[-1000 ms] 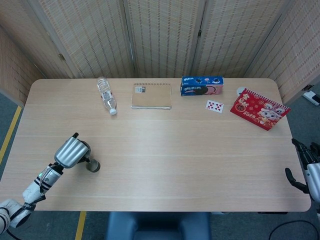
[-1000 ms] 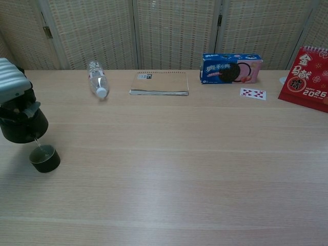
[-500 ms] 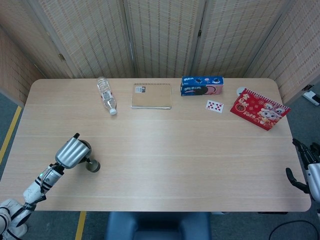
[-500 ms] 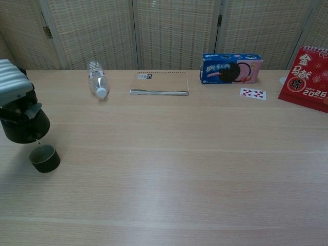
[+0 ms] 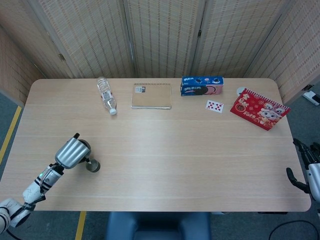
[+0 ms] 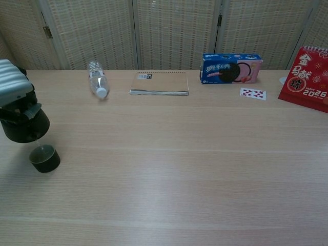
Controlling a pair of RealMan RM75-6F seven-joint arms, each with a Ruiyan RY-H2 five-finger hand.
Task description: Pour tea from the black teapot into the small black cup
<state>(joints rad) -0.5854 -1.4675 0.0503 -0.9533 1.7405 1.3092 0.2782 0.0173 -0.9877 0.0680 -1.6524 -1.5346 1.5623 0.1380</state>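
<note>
My left hand (image 5: 71,152) (image 6: 14,83) grips the black teapot (image 6: 24,123) at the table's near left, holding it tilted above the table. The teapot's spout hangs just over the small black cup (image 6: 44,158) (image 5: 93,166), which stands on the table with liquid in it. A thin thread of tea seems to run from spout to cup in the chest view. In the head view the hand hides most of the teapot. My right hand (image 5: 306,167) hangs off the table's right edge, fingers apart, holding nothing.
Along the far side lie a clear water bottle (image 5: 106,95), a brown notebook (image 5: 151,96), a blue biscuit box (image 5: 201,86), a playing card (image 5: 214,106) and a red calendar (image 5: 259,108).
The teapot has tipped back slightly and the stream into the cup has thinned. The right hand has not moved.
</note>
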